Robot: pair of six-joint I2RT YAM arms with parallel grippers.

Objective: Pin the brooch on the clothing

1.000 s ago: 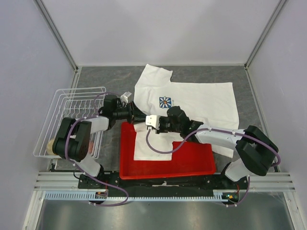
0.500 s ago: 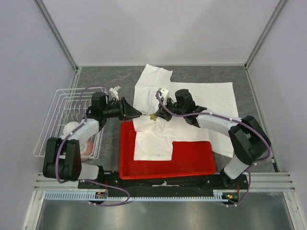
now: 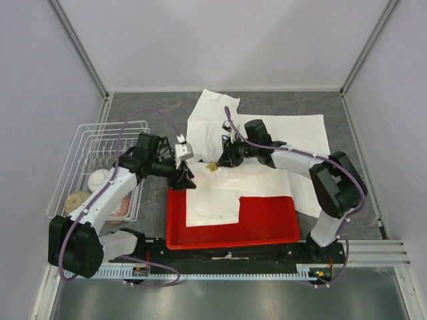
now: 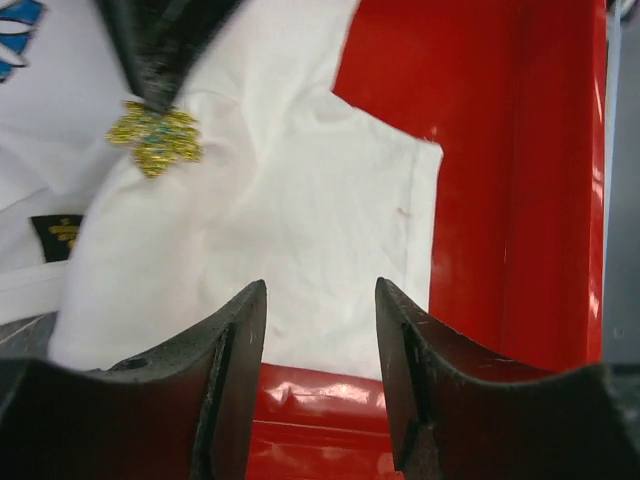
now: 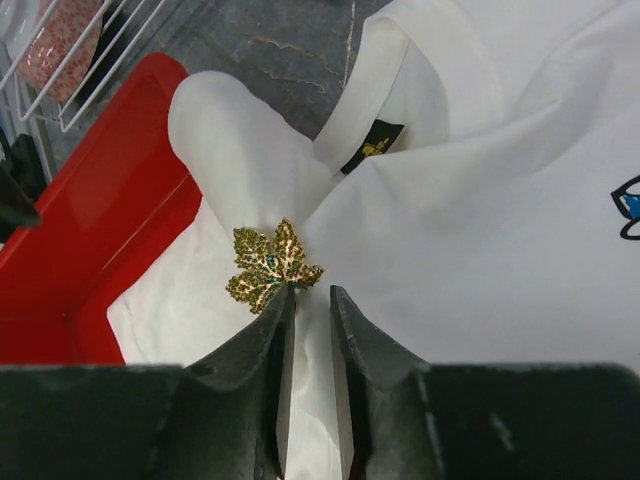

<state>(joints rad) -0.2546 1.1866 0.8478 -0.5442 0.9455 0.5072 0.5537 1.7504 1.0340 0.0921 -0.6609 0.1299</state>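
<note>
The clothing, a white T-shirt, lies on the grey table with its lower part draped into the red tray. The brooch, a small gold leaf-like ornament, sits on a raised fold of the shirt. In the right wrist view the brooch lies just beyond my right gripper. It touches the left fingertip, and the jaws stand narrowly apart over white cloth. My left gripper is open and empty above the shirt hem and the tray's edge. The brooch is a short way ahead of it.
The red tray stands at the near middle. A white wire basket with small items is at the left. A black collar label and the blue print's edge show on the shirt. Grey walls enclose the table.
My left gripper has drawn back from the fold toward the tray's edge and opened wider. My right gripper's jaws have parted slightly at the brooch, which stays on the fold.
</note>
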